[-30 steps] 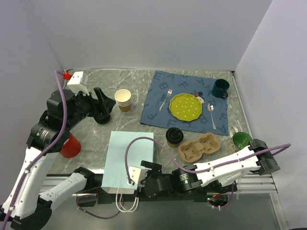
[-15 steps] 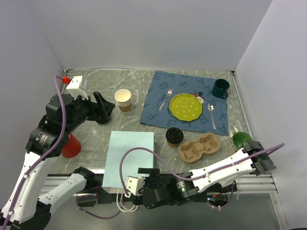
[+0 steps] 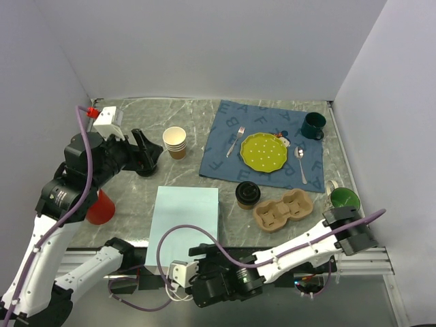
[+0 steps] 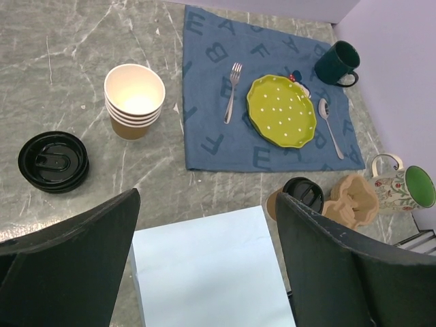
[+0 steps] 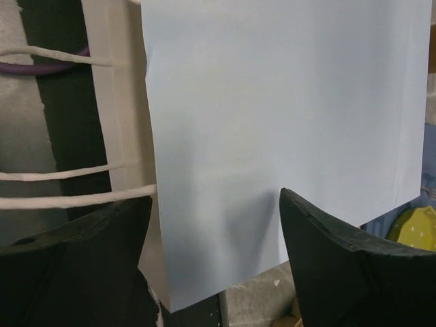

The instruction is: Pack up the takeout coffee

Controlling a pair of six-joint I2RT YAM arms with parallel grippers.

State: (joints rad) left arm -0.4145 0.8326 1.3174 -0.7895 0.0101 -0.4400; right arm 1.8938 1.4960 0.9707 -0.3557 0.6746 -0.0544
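top external: left tool (image 4: 208, 197) and right tool (image 5: 214, 197) apart; the right has slid toward the bag's (image 3: 187, 218) near edge.

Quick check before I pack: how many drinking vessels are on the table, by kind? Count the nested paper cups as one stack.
Mugs: 2, the dark green mug and the flowered mug
Lidded coffee cup: 1
Paper cup stack: 1
Red cup: 1
Total: 5

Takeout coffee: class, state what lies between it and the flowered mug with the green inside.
A brown cardboard cup carrier lies between the takeout coffee and the flowered mug. The top and left wrist views both show it.
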